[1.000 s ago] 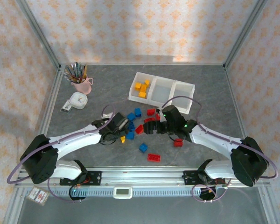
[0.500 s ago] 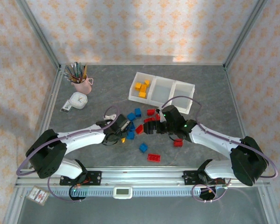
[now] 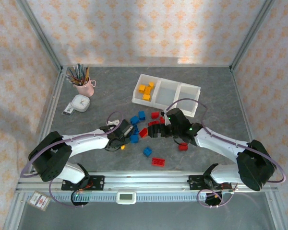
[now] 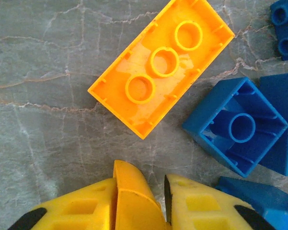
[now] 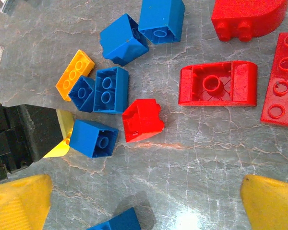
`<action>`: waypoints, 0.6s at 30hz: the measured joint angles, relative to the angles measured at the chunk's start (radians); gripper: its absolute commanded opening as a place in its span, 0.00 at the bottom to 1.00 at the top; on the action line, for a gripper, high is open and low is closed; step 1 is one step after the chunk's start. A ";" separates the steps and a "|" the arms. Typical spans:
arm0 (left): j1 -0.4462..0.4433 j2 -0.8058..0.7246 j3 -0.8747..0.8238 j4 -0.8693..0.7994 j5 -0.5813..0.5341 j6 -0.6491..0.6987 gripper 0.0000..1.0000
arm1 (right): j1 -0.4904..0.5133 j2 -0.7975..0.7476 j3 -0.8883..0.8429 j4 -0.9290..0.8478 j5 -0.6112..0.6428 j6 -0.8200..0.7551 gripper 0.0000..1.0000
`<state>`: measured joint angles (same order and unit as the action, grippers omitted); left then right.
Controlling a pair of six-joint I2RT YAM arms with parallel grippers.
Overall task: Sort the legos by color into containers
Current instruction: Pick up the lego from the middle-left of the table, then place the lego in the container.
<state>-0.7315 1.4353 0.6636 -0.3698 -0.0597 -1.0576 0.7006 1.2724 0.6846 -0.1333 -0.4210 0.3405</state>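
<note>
My left gripper [image 4: 140, 207] is shut on a small curved yellow-orange lego [image 4: 130, 194], just above the grey table. Ahead of it lie an upturned orange brick [image 4: 161, 72] and a hollow blue brick [image 4: 240, 127]. From above, the left gripper [image 3: 121, 143] sits at the left edge of the loose legos. My right gripper [image 5: 144, 206] is open above bare table, with a red brick [image 5: 141, 120] and a blue brick [image 5: 93, 138] just ahead of it. It hovers over the pile's middle [image 3: 151, 132]. The white three-compartment tray [image 3: 191, 89] holds yellow legos [image 3: 145, 91] in its left compartment.
A pink cup of pencils [image 3: 84, 86] and a small white clock [image 3: 79, 103] stand at the back left. More red legos [image 3: 158, 161] and a blue one [image 3: 147, 151] lie nearer the arm bases. Metal frame rails border the table.
The left jaws have closed onto the yellow-orange lego, and the left wrist has shifted slightly toward the near edge. The right arm has stayed still.
</note>
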 measured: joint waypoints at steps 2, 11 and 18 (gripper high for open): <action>0.000 -0.002 0.000 -0.001 -0.001 -0.001 0.21 | 0.000 0.000 0.000 0.000 0.002 0.000 1.00; 0.000 -0.059 0.086 -0.114 -0.048 0.012 0.19 | -0.019 0.000 0.080 -0.010 0.032 0.000 1.00; 0.000 -0.026 0.356 -0.141 -0.127 0.098 0.19 | -0.141 0.000 0.111 -0.020 0.032 0.000 1.00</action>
<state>-0.7315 1.4097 1.0199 -0.5106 -0.1864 -0.9592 0.5594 1.2724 0.7952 -0.1532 -0.3889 0.3405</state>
